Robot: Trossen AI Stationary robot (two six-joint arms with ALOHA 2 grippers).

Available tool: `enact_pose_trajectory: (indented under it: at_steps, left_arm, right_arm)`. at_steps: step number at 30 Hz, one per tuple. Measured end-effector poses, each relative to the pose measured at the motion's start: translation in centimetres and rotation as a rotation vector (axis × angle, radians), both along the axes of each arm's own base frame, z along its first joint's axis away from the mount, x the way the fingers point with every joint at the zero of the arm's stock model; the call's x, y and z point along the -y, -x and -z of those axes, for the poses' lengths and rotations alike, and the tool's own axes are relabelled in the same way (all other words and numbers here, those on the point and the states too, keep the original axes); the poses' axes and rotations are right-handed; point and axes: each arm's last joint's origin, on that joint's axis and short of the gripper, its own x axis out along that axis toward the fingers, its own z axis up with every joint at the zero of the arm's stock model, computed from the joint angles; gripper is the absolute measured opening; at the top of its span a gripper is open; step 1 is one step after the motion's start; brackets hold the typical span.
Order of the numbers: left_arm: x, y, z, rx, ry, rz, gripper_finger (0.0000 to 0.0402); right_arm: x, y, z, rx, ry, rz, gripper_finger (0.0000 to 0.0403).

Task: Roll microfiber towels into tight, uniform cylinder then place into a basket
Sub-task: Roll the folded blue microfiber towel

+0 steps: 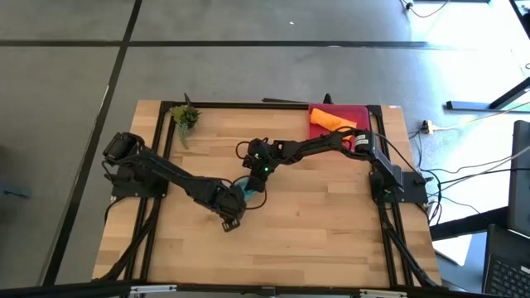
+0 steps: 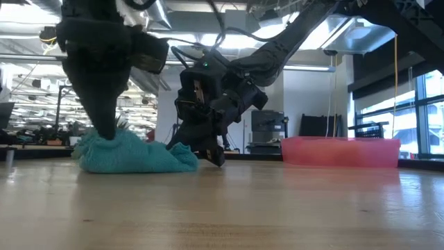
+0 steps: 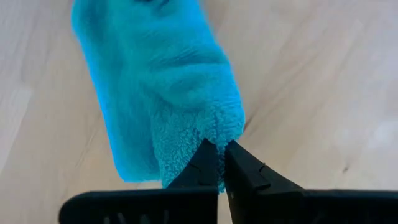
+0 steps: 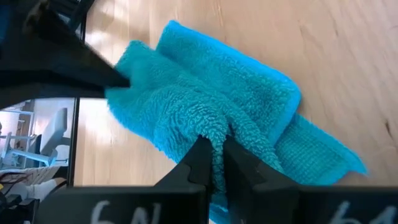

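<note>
Teal towel (image 3: 158,93) mid-table, folded and bunched, soft and floppy so grab folded edges: left gripper (image 3: 217,155) pinched closed on one end, right gripper (image 4: 214,152) pinched closed on the other, orange towel (image 1: 331,121) already in basket (image 1: 363,112).

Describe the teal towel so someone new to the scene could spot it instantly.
On the wooden table, look near the middle, where the two dark arms meet. The teal towel lies there loosely folded and bunched, the left gripper and right gripper each pinching its pile. It is the only teal cloth; the orange towel lies apart, in the pink-red basket at the far right corner.
</note>
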Motion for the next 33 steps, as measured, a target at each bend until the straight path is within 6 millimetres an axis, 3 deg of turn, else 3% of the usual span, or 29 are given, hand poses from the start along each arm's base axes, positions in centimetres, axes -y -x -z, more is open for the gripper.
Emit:
enact_pose_trajectory:
  at_steps: [7,17,33]
  left_arm:
    - [-0.2,0.2,-0.1,0.005,-0.004,-0.066,0.0]
    - [-1.2,2.1,-3.4,0.058,0.018,-0.219,0.0]
    - [-2.1,2.8,1.0,0.089,0.133,-0.304,0.0]
  right_arm:
    - [0.0,0.1,0.1,0.002,0.008,-0.013,0.0025]
    - [0.0,0.3,0.2,-0.027,0.025,-0.005,0.0025]
    - [-0.1,0.3,0.3,-0.025,0.037,-0.011,0.0025]
